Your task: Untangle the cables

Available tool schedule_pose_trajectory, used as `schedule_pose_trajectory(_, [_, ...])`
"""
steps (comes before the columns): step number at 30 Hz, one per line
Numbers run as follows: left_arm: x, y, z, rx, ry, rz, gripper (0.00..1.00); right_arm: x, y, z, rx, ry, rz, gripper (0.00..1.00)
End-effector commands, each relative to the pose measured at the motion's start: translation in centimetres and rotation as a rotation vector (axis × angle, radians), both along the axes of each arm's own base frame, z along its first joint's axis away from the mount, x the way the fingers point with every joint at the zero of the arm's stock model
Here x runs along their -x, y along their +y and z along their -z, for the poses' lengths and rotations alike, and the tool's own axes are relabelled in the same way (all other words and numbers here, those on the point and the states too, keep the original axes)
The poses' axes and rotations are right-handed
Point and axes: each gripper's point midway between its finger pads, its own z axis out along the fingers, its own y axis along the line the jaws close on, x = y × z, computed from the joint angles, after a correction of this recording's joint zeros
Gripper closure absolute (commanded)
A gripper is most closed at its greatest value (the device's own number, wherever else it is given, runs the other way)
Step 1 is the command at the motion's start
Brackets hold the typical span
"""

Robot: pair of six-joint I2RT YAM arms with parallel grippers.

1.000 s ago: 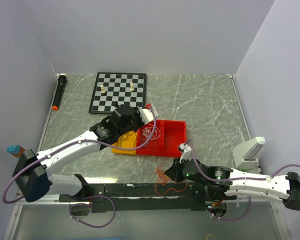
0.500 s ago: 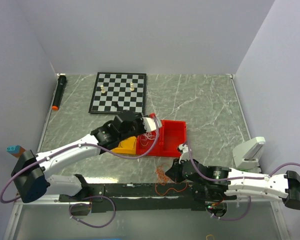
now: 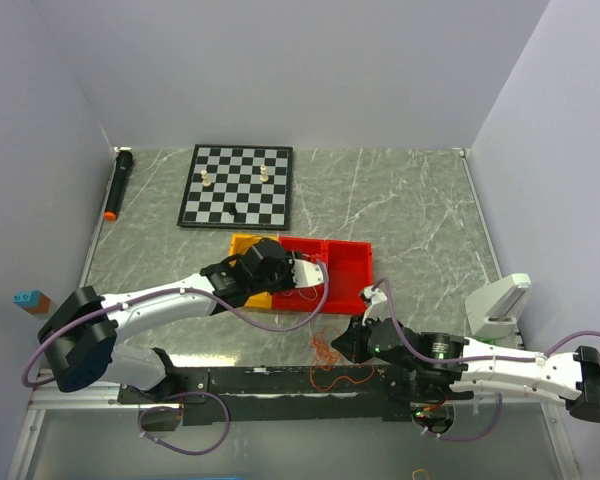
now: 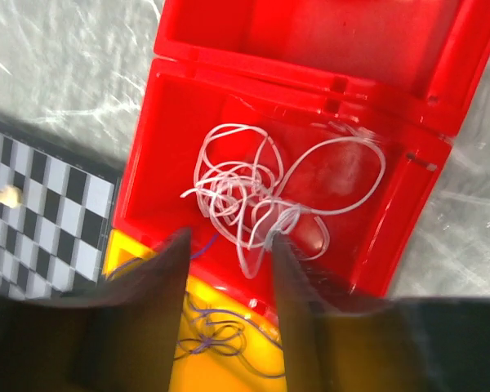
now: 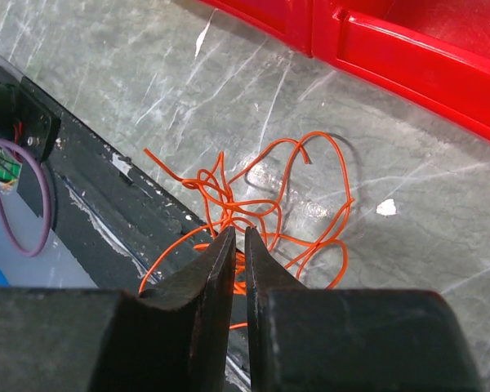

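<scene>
A white cable (image 4: 261, 192) lies in a loose tangle inside the left compartment of the red bin (image 4: 310, 86). My left gripper (image 4: 229, 237) hovers over that bin's near edge, open, with nothing between its fingers. A bluish cable (image 4: 204, 343) rests in the yellow bin (image 4: 229, 298) beneath the jaws. In the top view the left gripper (image 3: 298, 270) sits over the red bin (image 3: 348, 262). An orange cable (image 5: 233, 200) is heaped on the table by the near rail. My right gripper (image 5: 238, 234) is shut on its strands, also seen low in the top view as the right gripper (image 3: 348, 340) beside the orange cable (image 3: 325, 352).
A chessboard (image 3: 237, 185) with two pale pieces lies at the back. A black marker (image 3: 117, 183) with an orange tip lies along the left wall. A white block (image 3: 498, 308) stands at the right edge. A dark rail (image 3: 280, 382) runs along the near edge.
My left gripper moved down and toward the near side over the bins and opened, letting the white cable go into the red bin. The right arm has barely moved.
</scene>
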Motion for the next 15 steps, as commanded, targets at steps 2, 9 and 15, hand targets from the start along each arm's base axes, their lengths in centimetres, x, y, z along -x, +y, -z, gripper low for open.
schedule_pose_trajectory(2, [-0.9, -1.3, -2.0, 0.089, -0.006, -0.038, 0.32, -0.4, 0.5, -1.6, -0.036, -0.020, 0.018, 0.83])
schedule_pose_trajectory(9, [-0.1, -3.0, -7.3, 0.198, 0.028, 0.001, 0.01, -0.6, -0.1, -1.7, -0.016, -0.015, 0.041, 0.82])
schedule_pose_trajectory(15, [7.5, -3.6, -8.2, 0.190, 0.221, 0.265, 0.02, -0.8, -1.2, -1.7, -0.040, 0.002, 0.098, 0.77])
